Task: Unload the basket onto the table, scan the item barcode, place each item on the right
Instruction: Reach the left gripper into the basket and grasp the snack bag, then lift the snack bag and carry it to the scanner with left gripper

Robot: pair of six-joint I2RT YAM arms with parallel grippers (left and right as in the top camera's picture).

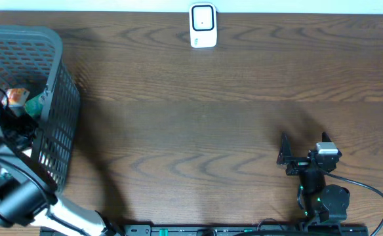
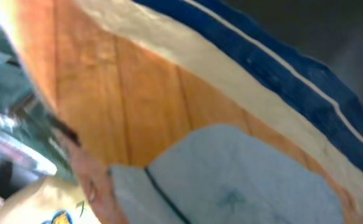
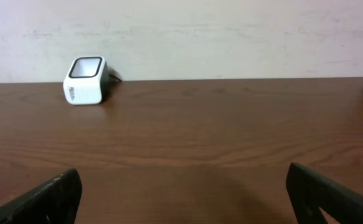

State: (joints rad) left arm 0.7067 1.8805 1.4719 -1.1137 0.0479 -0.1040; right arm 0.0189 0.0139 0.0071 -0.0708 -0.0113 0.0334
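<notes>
The left wrist view is filled by a blurred item point(image 2: 138, 106), a soft package in orange, cream and blue with a pale grey patch. It sits so close that my left gripper's fingers are hidden behind it; the gripper is shut on it. Overhead, my left arm reaches down into the grey mesh basket point(image 1: 61, 124), where its gripper is hidden. The white barcode scanner point(image 1: 203, 26) stands at the table's far edge, also in the right wrist view as the scanner point(image 3: 85, 80). My right gripper point(image 1: 284, 156) rests open near the front right, nothing between its fingers point(image 3: 51, 199).
The basket at the left holds other packages, one orange point(image 1: 18, 97). The brown wooden table point(image 1: 198, 131) stretches between basket, scanner and right arm. A pale wall runs behind the scanner.
</notes>
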